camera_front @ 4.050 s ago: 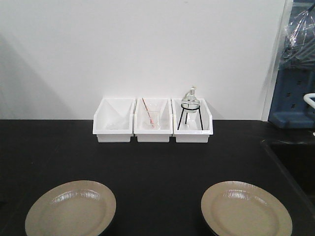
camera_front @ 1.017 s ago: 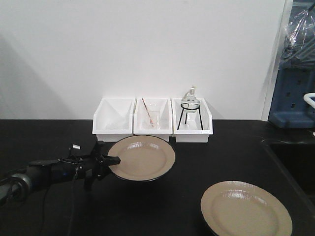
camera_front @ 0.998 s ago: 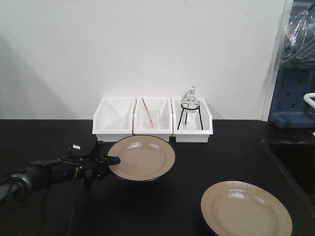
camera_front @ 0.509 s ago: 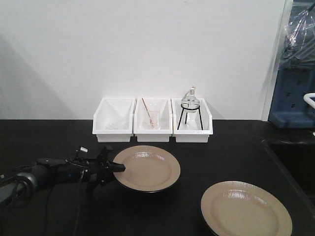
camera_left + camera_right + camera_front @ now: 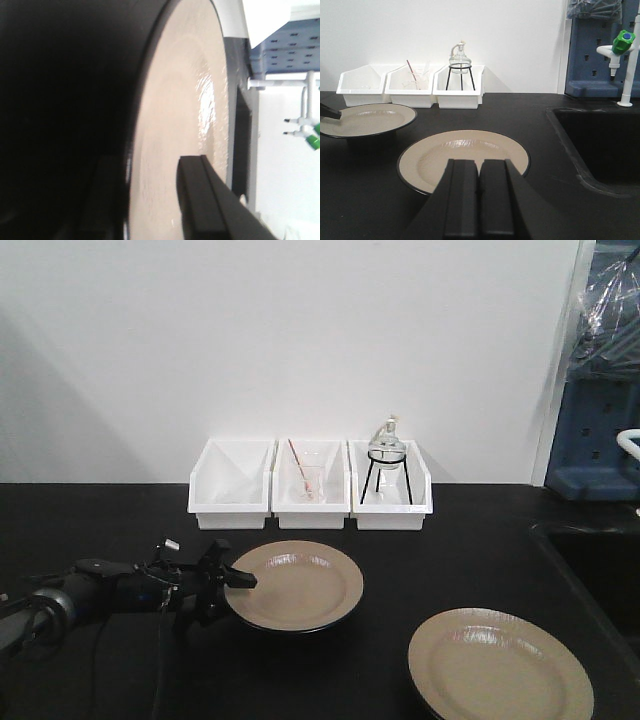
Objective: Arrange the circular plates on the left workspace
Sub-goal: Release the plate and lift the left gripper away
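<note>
My left gripper (image 5: 232, 585) is shut on the left rim of one beige circular plate (image 5: 293, 585), held level just over the black countertop (image 5: 450, 560) in front of the bins. In the left wrist view one finger (image 5: 200, 200) lies over the plate's top (image 5: 180, 100) and the other sits under the dark rim. The second plate (image 5: 500, 665) lies flat at the front right, also in the right wrist view (image 5: 445, 155). My right gripper (image 5: 480, 165) is shut and empty, just in front of that plate. The held plate shows in the right wrist view (image 5: 365, 120).
Three white bins (image 5: 311, 498) stand against the back wall; the right one holds a glass flask on a wire stand (image 5: 385, 455). A sunken sink (image 5: 600, 145) with a green-capped tap (image 5: 620, 45) lies to the right.
The left arm has carried the plate from the front left to the middle. Over the last second the plate has come down and slightly forward, close to the countertop.
</note>
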Robot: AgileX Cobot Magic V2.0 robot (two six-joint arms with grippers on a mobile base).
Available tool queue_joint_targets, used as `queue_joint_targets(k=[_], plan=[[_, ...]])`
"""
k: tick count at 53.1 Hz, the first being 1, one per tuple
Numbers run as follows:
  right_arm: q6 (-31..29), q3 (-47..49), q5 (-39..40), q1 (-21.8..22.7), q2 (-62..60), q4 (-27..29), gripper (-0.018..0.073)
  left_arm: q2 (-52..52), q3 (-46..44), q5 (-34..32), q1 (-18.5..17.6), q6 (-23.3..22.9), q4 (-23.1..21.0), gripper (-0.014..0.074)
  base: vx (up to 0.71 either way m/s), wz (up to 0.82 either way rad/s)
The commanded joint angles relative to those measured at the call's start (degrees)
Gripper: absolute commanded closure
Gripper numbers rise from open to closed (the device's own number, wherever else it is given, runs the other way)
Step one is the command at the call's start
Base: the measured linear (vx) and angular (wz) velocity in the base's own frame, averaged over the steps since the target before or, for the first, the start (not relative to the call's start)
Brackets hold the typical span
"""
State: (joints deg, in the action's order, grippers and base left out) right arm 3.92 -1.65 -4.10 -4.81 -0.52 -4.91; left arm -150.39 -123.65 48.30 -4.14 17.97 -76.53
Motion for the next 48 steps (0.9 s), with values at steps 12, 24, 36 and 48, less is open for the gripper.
queue_joint_targets(k=[12, 24, 36, 48], plan=[[-0.06, -1.26, 4.66, 0.17, -0.83, -0.68, 0.0560, 5.51, -1.55, 3.45, 0.46, -0.58, 7.60, 0.0167, 0.00, 0.00], [-0.06, -1.26, 4.66, 0.17, -0.83, -0.68, 0.0560, 9.14, -1.55, 6.81, 2.79, -0.63, 16.11, 0.0167, 0.00, 0.00], [-0.06, -1.26, 4.66, 0.17, -0.83, -0.68, 0.0560, 15.25, -1.55, 9.15, 4.78, -0.63, 25.55, 0.0167, 0.00, 0.00], [-0.06, -1.26, 4.66, 0.17, -0.83, -0.68, 0.0560, 22.52, -1.55, 9.69, 6.13, -0.26, 29.89, 0.0167, 0.00, 0.00]])
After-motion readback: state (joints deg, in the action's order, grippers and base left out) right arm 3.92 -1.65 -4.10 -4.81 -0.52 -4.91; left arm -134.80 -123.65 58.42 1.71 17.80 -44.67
